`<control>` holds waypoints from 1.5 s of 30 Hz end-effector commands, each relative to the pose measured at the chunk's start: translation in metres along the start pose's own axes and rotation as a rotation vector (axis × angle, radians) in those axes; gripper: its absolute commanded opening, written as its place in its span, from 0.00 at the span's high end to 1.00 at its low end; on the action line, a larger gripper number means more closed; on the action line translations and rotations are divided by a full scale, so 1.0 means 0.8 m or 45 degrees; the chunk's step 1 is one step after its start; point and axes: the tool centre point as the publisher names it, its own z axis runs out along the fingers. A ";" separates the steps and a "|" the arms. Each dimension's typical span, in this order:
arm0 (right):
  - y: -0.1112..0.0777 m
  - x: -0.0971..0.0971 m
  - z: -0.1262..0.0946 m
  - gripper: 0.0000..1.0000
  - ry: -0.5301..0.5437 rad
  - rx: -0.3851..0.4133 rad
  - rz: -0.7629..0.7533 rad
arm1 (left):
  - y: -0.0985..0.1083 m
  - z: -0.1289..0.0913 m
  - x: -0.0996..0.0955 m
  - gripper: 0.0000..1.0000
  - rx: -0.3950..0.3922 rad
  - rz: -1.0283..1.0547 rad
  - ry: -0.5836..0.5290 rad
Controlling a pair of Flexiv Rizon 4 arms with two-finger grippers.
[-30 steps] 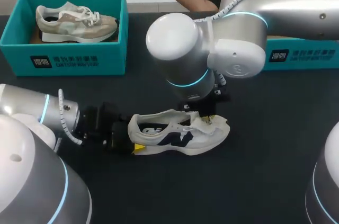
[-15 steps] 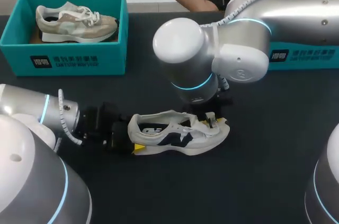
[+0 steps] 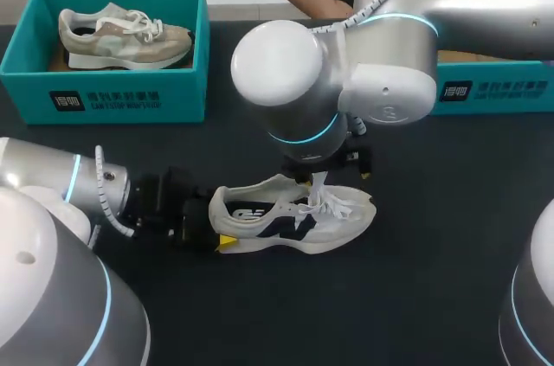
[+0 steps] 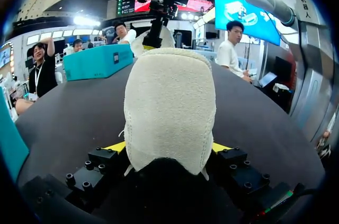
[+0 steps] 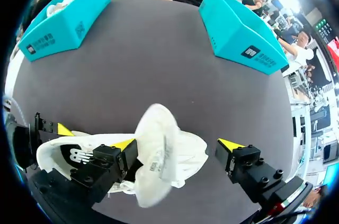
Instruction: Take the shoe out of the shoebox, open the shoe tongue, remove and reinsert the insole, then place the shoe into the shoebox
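A white shoe (image 3: pixel 294 219) with a navy logo lies on its sole mid-table, toe to the right. My left gripper (image 3: pixel 215 229) is shut on its heel; in the left wrist view the heel (image 4: pixel 169 102) fills the gap of that gripper (image 4: pixel 168 150), a yellow tip pressed on each side. My right gripper (image 3: pixel 329 167) hangs just above the laces, open. In the right wrist view that gripper (image 5: pixel 177 147) stands wide, and the raised tongue (image 5: pixel 156 144) is between its fingers, close to one finger and well apart from the other. The tongue (image 3: pixel 318 186) stands upright.
A teal shoebox (image 3: pixel 26 63) at the back left holds a beige shoe (image 3: pixel 121 37). A second teal shoebox (image 3: pixel 493 89) sits at the back right, largely hidden behind my right arm. Bare black tabletop lies in front of the white shoe.
My right gripper has gone from shut on the tongue to wide open and let it go. It rose a little and the arm swung left. The left gripper has not moved.
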 end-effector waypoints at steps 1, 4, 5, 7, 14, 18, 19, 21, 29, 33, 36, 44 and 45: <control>0.006 -0.001 -0.040 0.00 0.037 -0.081 -0.044 | 0.002 0.004 0.003 1.00 -0.004 -0.001 0.003; 0.016 0.003 -0.055 0.00 0.074 -0.128 -0.129 | 0.002 0.004 0.003 1.00 -0.004 -0.001 0.003; 0.020 0.006 -0.060 0.00 0.098 -0.153 -0.171 | 0.002 0.004 0.003 1.00 -0.004 -0.001 0.003; 0.025 0.013 -0.069 0.00 0.141 -0.179 -0.265 | 0.002 0.004 0.003 1.00 -0.004 -0.001 0.003; 0.038 0.054 -0.097 0.00 0.269 -0.286 -0.745 | 0.002 0.004 0.003 1.00 -0.004 -0.001 0.003; 0.039 0.076 -0.105 0.00 0.330 -0.279 -0.977 | 0.002 0.004 0.003 1.00 -0.004 -0.001 0.003; 0.040 0.081 -0.107 0.00 0.339 -0.284 -1.029 | 0.002 0.004 0.003 1.00 -0.004 -0.001 0.003; 0.040 0.090 -0.110 0.00 0.349 -0.282 -1.145 | 0.002 0.004 0.003 1.00 -0.004 -0.001 0.003; 0.035 0.102 -0.114 0.00 0.368 -0.282 -1.307 | 0.002 0.004 0.003 1.00 -0.004 -0.001 0.003; 0.035 0.102 -0.114 0.00 0.368 -0.282 -1.307 | 0.002 0.004 0.003 1.00 -0.004 -0.001 0.003; 0.035 0.102 -0.114 0.00 0.368 -0.282 -1.307 | 0.002 0.004 0.003 1.00 -0.004 -0.001 0.003; 0.012 0.103 -0.104 0.00 0.426 -0.334 -1.344 | 0.002 0.004 0.003 1.00 -0.004 -0.001 0.003; 0.007 0.104 -0.102 0.00 0.449 -0.351 -1.396 | 0.002 0.004 0.003 1.00 -0.004 -0.001 0.003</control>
